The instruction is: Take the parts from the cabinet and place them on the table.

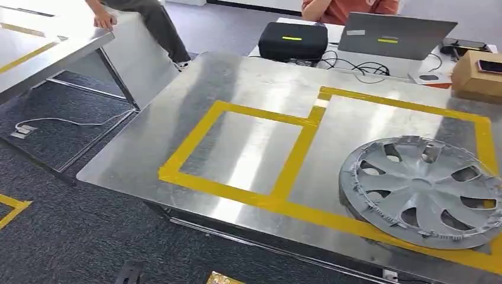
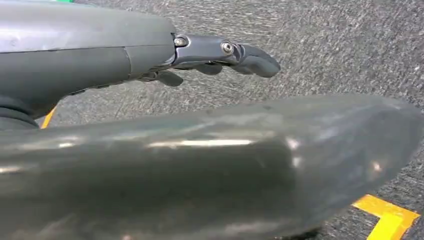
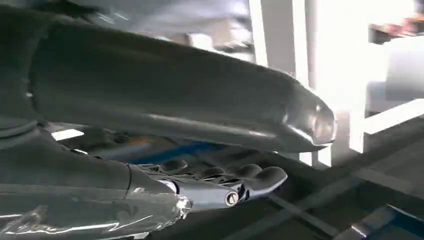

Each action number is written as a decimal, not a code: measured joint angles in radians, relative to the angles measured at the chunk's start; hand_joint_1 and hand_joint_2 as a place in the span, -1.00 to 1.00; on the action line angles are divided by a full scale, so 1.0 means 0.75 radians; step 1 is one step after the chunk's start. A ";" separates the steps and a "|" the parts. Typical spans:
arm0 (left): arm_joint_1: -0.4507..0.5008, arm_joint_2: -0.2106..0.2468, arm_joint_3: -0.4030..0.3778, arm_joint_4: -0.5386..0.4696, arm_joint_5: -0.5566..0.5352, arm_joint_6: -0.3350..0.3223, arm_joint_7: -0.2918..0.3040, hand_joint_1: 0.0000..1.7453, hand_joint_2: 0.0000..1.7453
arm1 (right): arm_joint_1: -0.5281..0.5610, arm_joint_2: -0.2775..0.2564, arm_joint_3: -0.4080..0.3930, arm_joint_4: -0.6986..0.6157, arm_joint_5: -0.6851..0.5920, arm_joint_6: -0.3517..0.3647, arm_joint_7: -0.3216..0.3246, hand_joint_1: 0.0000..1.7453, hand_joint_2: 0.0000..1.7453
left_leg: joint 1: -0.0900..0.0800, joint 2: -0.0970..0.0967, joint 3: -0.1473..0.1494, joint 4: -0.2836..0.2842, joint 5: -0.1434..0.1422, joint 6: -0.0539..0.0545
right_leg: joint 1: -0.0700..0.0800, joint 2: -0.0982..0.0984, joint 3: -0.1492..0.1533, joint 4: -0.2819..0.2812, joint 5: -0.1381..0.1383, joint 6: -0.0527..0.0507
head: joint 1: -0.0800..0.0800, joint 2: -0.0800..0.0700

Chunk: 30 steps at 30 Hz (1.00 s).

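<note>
A grey hubcap (image 1: 423, 192) lies flat on the surface (image 1: 248, 89), inside the larger yellow tape box (image 1: 408, 106). Left robot hand (image 2: 220, 52) and right robot hand (image 3: 220, 182) hold nothing, fingers extended.

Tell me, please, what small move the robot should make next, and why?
Probably turn away toward the cabinet for another part: one hubcap already lies on the table, and both the left hand and right hand hold nothing, fingers extended.

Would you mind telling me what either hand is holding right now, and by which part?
Nothing: the left hand and right hand are empty; the hubcap lies on the table.
</note>
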 joint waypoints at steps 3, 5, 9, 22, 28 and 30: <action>0.001 -0.003 0.008 0.000 0.005 0.003 0.002 -1.00 -1.00 | -0.051 0.069 -0.172 0.084 0.006 0.099 0.008 -1.00 -1.00 | 0.000 -0.001 -0.001 0.000 0.000 0.000 | 0.000 -0.004 0.001 0.000 -0.001 -0.001 | 0.001 -0.001; 0.000 -0.003 0.011 0.000 0.005 0.004 0.002 -1.00 -1.00 | -0.142 0.112 -0.295 0.242 0.034 0.128 0.065 -1.00 -1.00 | 0.003 0.002 0.001 0.000 -0.001 -0.001 | 0.004 0.003 0.001 -0.001 0.000 -0.001 | 0.001 -0.001; -0.005 -0.007 0.017 0.000 0.004 -0.008 -0.003 -1.00 -1.00 | -0.206 0.156 -0.464 0.565 0.109 0.150 0.195 -1.00 -1.00 | 0.004 -0.001 0.001 0.000 -0.001 -0.001 | 0.003 -0.002 0.003 -0.001 -0.001 -0.001 | 0.000 0.000; -0.010 0.003 0.018 0.000 -0.024 -0.011 -0.022 -1.00 -1.00 | -0.320 0.111 -0.588 1.522 0.157 0.113 0.620 -1.00 -1.00 | 0.008 0.001 0.002 0.000 -0.001 -0.004 | 0.008 0.000 0.003 0.000 -0.001 -0.002 | 0.000 -0.001; -0.017 0.004 0.009 0.000 -0.059 -0.007 -0.025 -1.00 -1.00 | -0.335 0.107 -0.507 1.780 0.325 0.154 0.698 -1.00 -1.00 | 0.007 0.000 0.002 0.000 -0.001 -0.004 | 0.008 0.000 0.003 0.000 -0.002 -0.004 | -0.001 0.000; -0.016 0.006 0.002 0.000 -0.066 -0.010 -0.037 -1.00 -1.00 | -0.343 0.093 -0.508 1.813 0.275 0.140 0.662 -1.00 -1.00 | 0.007 0.000 0.002 0.000 -0.001 -0.004 | 0.008 -0.001 0.004 0.000 -0.002 -0.004 | 0.000 -0.001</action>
